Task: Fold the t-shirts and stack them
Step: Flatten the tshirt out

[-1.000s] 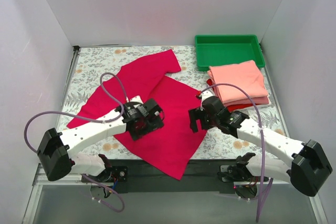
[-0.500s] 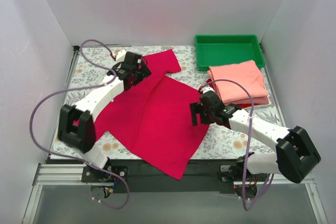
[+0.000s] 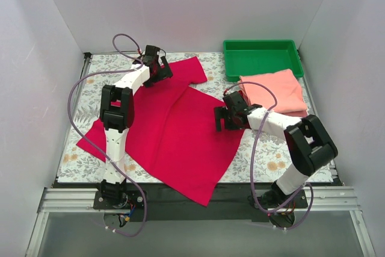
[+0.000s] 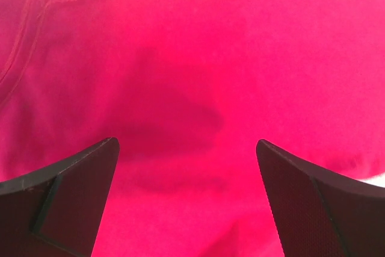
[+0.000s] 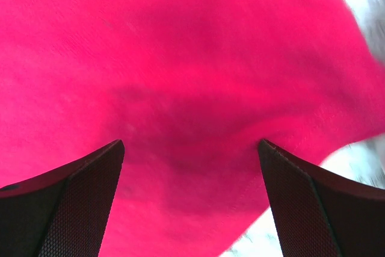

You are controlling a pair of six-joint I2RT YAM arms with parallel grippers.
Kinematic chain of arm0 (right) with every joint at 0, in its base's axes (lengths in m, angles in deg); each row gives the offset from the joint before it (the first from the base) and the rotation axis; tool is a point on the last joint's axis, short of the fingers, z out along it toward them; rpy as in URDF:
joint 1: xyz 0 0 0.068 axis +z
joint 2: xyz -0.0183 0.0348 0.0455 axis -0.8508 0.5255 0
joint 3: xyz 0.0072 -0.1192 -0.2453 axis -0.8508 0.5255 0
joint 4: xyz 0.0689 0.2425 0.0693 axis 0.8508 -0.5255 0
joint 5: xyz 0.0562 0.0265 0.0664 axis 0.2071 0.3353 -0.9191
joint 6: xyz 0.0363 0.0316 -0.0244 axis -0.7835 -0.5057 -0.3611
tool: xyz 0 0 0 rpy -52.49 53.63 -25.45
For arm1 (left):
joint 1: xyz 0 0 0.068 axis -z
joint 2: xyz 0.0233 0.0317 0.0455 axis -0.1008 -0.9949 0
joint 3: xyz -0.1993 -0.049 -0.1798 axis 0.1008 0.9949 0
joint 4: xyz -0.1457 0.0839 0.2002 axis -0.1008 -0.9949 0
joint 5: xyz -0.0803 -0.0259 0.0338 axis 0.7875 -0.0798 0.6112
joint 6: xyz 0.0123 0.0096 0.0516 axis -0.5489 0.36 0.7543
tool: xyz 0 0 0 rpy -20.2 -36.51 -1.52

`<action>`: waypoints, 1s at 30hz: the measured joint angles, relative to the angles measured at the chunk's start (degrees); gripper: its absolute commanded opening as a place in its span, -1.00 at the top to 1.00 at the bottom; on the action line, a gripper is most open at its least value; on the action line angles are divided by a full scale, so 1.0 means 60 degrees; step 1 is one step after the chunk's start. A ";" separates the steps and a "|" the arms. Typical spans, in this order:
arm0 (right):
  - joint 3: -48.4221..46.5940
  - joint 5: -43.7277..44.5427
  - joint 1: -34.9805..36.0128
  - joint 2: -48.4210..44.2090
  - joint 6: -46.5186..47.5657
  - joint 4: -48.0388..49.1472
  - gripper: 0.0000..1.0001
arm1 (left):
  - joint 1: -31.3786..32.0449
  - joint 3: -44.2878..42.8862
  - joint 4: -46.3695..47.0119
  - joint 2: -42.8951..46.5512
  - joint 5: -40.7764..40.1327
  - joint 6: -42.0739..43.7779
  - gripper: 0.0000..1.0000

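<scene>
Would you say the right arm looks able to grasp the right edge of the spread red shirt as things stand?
Probably yes. The right gripper hangs open over the right edge of the red shirt, with nothing lying on the cloth there; the folded pink shirt sits farther right.

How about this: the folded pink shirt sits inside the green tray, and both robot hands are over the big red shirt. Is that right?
Not quite. The folded pink shirt is not inside the green tray; it lies on the table just in front of it, as the top external view shows. The rest holds: the left gripper and right gripper are both over the big red shirt.
</scene>
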 measured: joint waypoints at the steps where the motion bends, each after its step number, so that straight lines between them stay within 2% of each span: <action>1: -0.0251 -0.0007 -0.0025 0.0259 0.0087 -0.0015 -0.97 | -0.0036 -0.0175 -0.0036 -0.0175 0.0026 0.0000 -0.96; 4: -0.0889 -0.0135 -0.0113 0.0900 0.0244 0.0248 -0.97 | -0.0146 -0.0823 -0.0291 -0.0674 -0.0062 -0.0127 -0.96; 8: -0.1668 -0.0295 -0.0295 0.1603 0.0550 0.0350 -0.97 | -0.0525 -0.1002 -0.0481 -0.0816 -0.0127 -0.0681 -0.96; 17: -0.4062 -0.0863 -0.0543 0.3461 0.1392 0.0149 -0.97 | -0.2590 -0.0703 -0.0998 -0.0590 -0.0896 -0.2379 -0.97; 23: -0.6524 -0.1002 -0.0576 0.5111 0.1916 -0.0528 -0.97 | -0.3592 0.0204 -0.1344 0.0011 -0.1446 -0.3348 -0.96; 30: -0.9074 -0.1002 -0.0736 0.6739 0.2273 -0.1180 -0.97 | -0.3683 0.1118 -0.1096 0.0546 -0.1614 -0.3901 -0.97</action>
